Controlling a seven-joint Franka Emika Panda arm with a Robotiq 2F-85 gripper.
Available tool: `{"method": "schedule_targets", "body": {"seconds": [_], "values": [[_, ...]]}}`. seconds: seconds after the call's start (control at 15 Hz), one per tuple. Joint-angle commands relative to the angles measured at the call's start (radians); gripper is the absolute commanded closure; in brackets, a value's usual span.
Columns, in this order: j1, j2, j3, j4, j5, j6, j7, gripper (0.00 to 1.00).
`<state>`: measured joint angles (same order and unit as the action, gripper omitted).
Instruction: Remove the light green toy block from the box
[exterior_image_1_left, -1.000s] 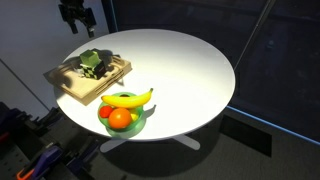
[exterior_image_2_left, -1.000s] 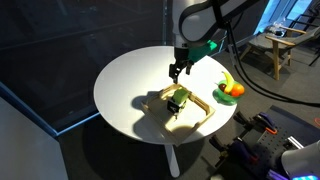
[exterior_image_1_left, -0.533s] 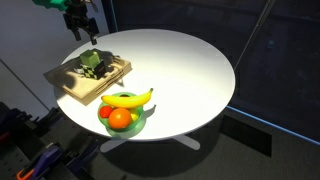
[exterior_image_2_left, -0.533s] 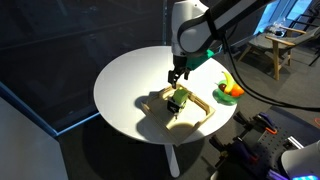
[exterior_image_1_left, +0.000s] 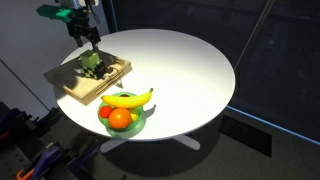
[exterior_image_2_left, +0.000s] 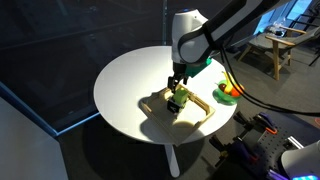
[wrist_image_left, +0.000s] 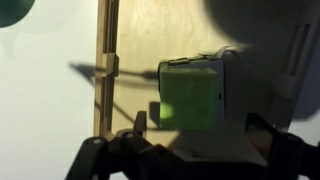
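Note:
The light green toy block (wrist_image_left: 192, 93) fills the middle of the wrist view, lying in the box (wrist_image_left: 107, 60), a shallow light-wood tray. My gripper (wrist_image_left: 200, 135) is open, its dark fingers to either side just below the block in that view. In both exterior views the gripper (exterior_image_1_left: 88, 42) (exterior_image_2_left: 178, 82) hangs close above a pile of green and black toy pieces (exterior_image_1_left: 92, 63) (exterior_image_2_left: 180, 97) in the box (exterior_image_1_left: 70, 88) (exterior_image_2_left: 200, 108). In the exterior views I can see the light block on top of the pile.
A green fruit bowl (exterior_image_1_left: 137, 123) with a banana (exterior_image_1_left: 128, 99) and an orange stands beside the box near the edge of the round white table (exterior_image_1_left: 185, 70). The bowl also shows in the exterior view (exterior_image_2_left: 222, 97). Dark panels surround the table.
The gripper has come down from well above the table's edge to just over the toys in the box. The toys and bowl have not moved.

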<state>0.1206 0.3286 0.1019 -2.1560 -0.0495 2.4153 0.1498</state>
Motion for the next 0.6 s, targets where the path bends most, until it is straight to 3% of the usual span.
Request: {"method": "schedule_targets", "body": {"seconds": [0.0, 0.53], "values": [[0.009, 0.000, -0.008, -0.019, 0.007, 0.027, -0.001, 0.00], [0.011, 0.014, -0.010, -0.037, 0.003, 0.049, -0.004, 0.00]]}}
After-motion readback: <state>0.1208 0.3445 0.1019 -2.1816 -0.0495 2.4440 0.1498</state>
